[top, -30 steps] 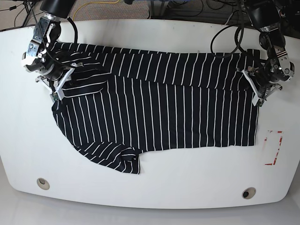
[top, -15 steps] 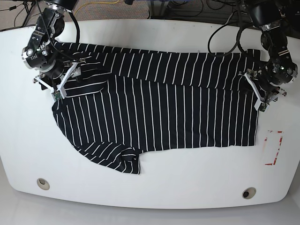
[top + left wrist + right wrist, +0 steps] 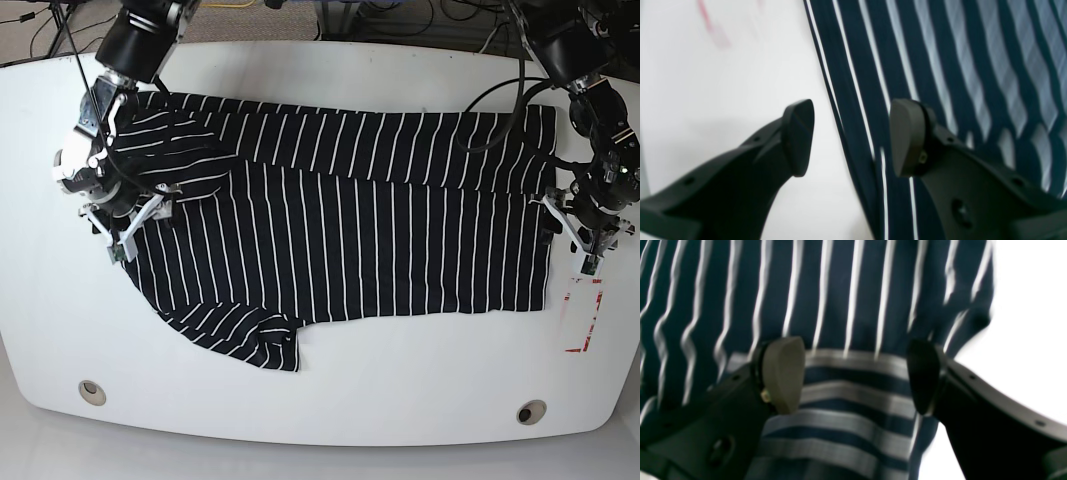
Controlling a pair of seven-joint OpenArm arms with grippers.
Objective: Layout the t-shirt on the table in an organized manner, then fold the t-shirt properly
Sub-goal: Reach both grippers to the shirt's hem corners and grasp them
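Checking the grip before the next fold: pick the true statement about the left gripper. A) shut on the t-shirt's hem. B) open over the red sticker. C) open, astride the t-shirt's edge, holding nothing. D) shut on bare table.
C: the left gripper has parted jaws, the t-shirt edge running between them unpinched.

Black cables [image 3: 400, 18] bundled on the floor beyond the far edge, a yellow cord [image 3: 225, 8] lying on speckled grey carpet [image 3: 200, 20] at top left
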